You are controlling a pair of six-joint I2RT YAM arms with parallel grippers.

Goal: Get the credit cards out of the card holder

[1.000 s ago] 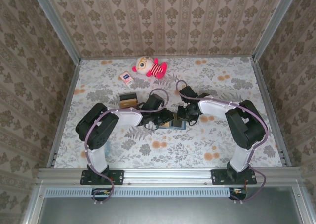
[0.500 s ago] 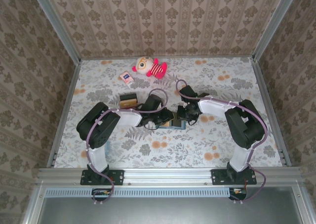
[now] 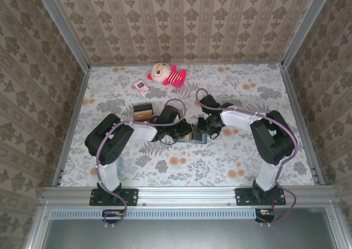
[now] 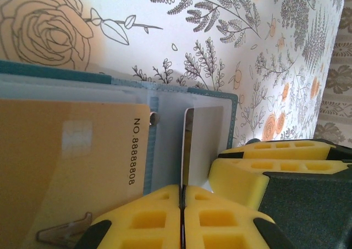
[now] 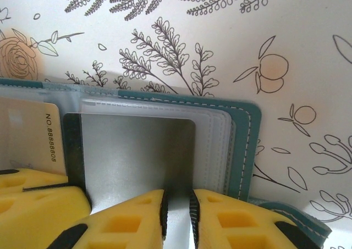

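step: draw card out | left claw pressed together on thin silver-grey card | right claw narrowly parted above it | teal folding card holder lies open on floral desk | advice: pull straight along the pocket, keep holder pinned

The left hand and right hand are yellow-tipped. Ahead of them are a silver-grey card with a dark stripe and a tan-orange card with black numbers, in the teal card holder with pale grey-blue pockets. The table is white, with grey leaf sprigs and orange fruit.
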